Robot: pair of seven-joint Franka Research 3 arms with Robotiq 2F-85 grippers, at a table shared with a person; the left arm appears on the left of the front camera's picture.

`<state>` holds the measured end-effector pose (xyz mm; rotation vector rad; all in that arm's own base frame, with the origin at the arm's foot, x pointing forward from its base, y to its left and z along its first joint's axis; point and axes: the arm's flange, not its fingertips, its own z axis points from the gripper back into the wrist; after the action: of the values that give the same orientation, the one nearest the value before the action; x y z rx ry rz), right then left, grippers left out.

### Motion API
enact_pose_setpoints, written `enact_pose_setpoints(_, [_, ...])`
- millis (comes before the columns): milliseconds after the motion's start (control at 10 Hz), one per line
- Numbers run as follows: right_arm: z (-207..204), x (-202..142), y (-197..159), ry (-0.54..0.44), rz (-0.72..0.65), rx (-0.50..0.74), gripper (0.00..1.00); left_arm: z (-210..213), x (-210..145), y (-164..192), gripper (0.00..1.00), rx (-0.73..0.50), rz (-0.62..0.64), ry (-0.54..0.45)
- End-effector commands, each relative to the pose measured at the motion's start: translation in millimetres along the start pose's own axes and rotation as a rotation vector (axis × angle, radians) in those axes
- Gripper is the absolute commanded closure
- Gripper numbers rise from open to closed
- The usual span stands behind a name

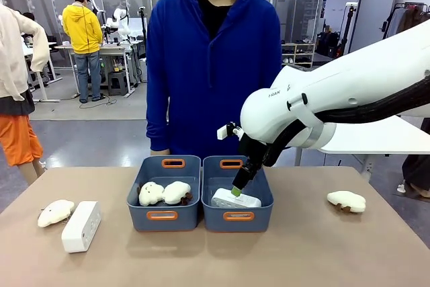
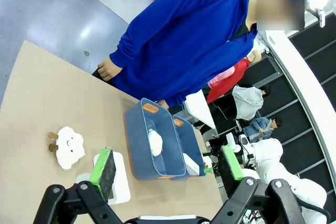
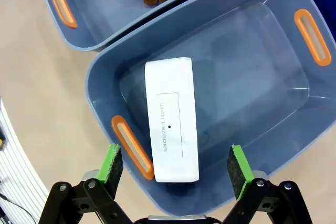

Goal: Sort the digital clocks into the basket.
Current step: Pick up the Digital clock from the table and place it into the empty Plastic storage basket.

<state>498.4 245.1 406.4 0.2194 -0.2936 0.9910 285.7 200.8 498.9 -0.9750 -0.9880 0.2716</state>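
The right gripper (image 3: 175,149) is spread wide, its green pads (image 3: 112,163) gripping nothing. It hangs over the near end of the right-hand basket (image 3: 100,85). Below the gap between the pads, a white clock (image 3: 172,129) lies flat on the basket floor, its face up and printed "SNOOZE/LIGHT". One end of the clock rests close to the near orange handle slot.

From the front, the right gripper (image 1: 238,189) points down into that basket (image 1: 215,220), one green tip just at the top of the clock (image 1: 236,199). Whether they touch cannot be told.

The left gripper (image 2: 167,150) is also released and empty, held above the table's left part. Past one of its pads lies the second clock (image 2: 119,177) (image 1: 81,226), on the table (image 1: 302,253), well left of both baskets. A cream plush (image 1: 55,212) sits just beside it.

The other basket (image 1: 144,218) touches the first on its left side and holds two plushes (image 1: 164,193). Another plush (image 1: 347,200) lies on the table, far right.

A person (image 1: 211,65) in a blue hoodie stands at the far edge, behind the baskets.
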Motion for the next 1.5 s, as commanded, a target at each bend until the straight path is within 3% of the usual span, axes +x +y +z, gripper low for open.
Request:
enact_pose_setpoints(0, [2, 6, -2, -0.004, -0.004, -0.018, 0.0, -1, 2, 0, 0.0, -0.024, 0.003, -0.012])
enact_pose_setpoints(400, [2, 2, -1, -0.005, 0.002, -0.004, 0.0, -1, 2, 0, 0.0, -0.024, 0.003, -0.012])
enact_pose_setpoints(500, [33, -3, 8, -0.09, -0.021, 0.149, 0.0, -1, 2, 0, 0.0, -0.024, 0.003, -0.012])
enact_pose_setpoints(600, [56, -25, -3, -0.126, -0.062, 0.22, 0.0, -1, 2, 0, 0.0, -0.024, 0.003, -0.012])
enact_pose_setpoints(800, [96, -76, -23, -0.19, -0.172, 0.28, 0.0, -1, 2, 0, 0.0, -0.024, 0.003, -0.012])
enact_pose_setpoints(900, [116, -107, -27, -0.253, -0.26, 0.376, 0.0, -1, 2, 0, 0.0, -0.024, 0.003, -0.012])
enact_pose_setpoints(1200, [145, -223, -62, -0.501, -0.567, 0.505, 0.0, -1, 2, 0, 0.0, -0.024, 0.003, -0.012])
enact_pose_setpoints(1400, [144, -304, -71, -0.686, -0.769, 0.514, 0.0, -1, 2, 0, 0.0, -0.024, 0.003, -0.012])
